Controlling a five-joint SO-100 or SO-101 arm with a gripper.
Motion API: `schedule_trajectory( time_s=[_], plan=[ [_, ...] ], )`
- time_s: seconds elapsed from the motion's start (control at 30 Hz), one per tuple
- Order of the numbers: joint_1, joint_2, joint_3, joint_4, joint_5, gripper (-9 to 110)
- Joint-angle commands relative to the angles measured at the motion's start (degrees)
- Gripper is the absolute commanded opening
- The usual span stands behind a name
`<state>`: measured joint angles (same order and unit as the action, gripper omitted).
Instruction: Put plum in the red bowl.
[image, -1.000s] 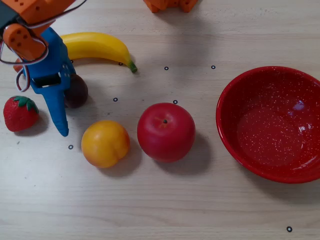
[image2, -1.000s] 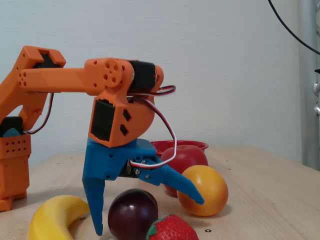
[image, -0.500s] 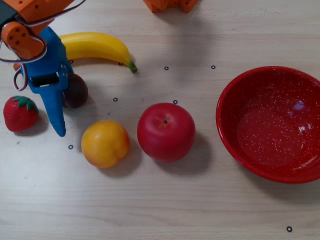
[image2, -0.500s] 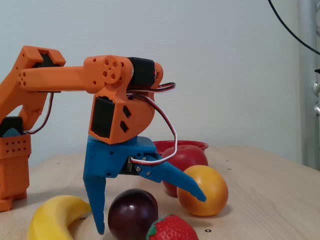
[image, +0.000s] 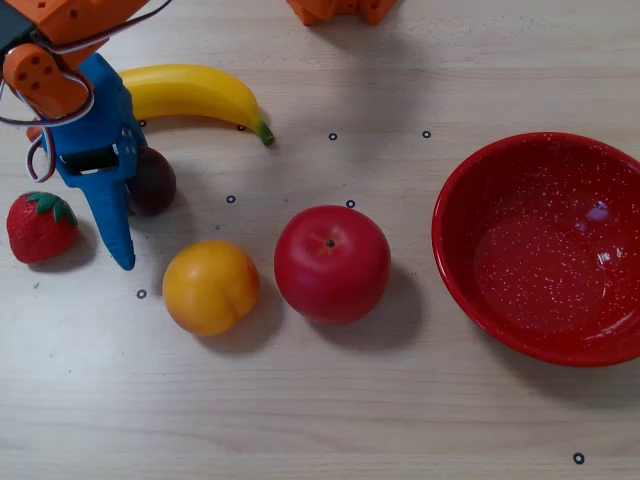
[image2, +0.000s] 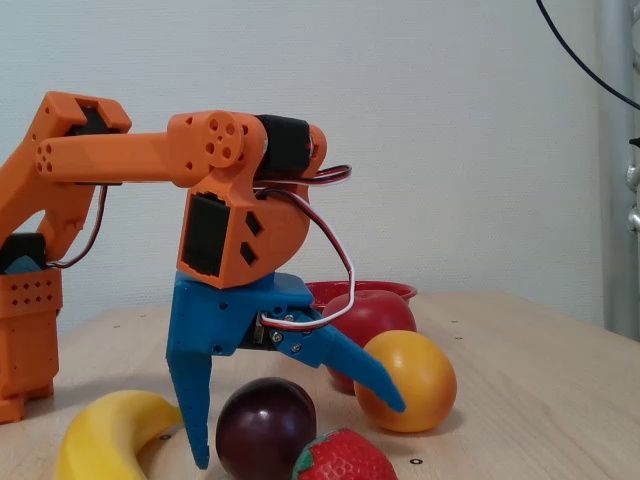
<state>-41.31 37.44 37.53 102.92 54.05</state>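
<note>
The dark purple plum (image: 155, 183) lies on the wooden table below the banana, with its left side covered by my blue gripper (image: 125, 200) in the overhead view. In the fixed view the plum (image2: 265, 428) sits low between the spread fingers of the gripper (image2: 295, 432). One finger points straight down at the plum's left and the other slants out toward the orange. The gripper is open and holds nothing. The red speckled bowl (image: 446, 215) stands empty at the right of the overhead view. In the fixed view its rim (image2: 392, 289) shows behind the apple.
A banana (image: 195, 90) lies above the plum, a strawberry (image: 40, 228) to the gripper's left, and an orange (image: 210, 287) and a red apple (image: 332, 263) between plum and bowl. The arm's orange base (image2: 25, 330) stands at the fixed view's left.
The gripper wavered a little sideways and came back. The plum and the other fruit have not moved, and the jaws stay spread.
</note>
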Motion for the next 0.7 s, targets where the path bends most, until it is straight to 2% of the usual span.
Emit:
schedule_trajectory(
  time_s=[0.0,0.67],
  plan=[
    [0.1,2.7,-4.1,-0.9,-0.8,55],
    [-0.2,3.1,-3.5,-0.8,1.1,37]
  ],
)
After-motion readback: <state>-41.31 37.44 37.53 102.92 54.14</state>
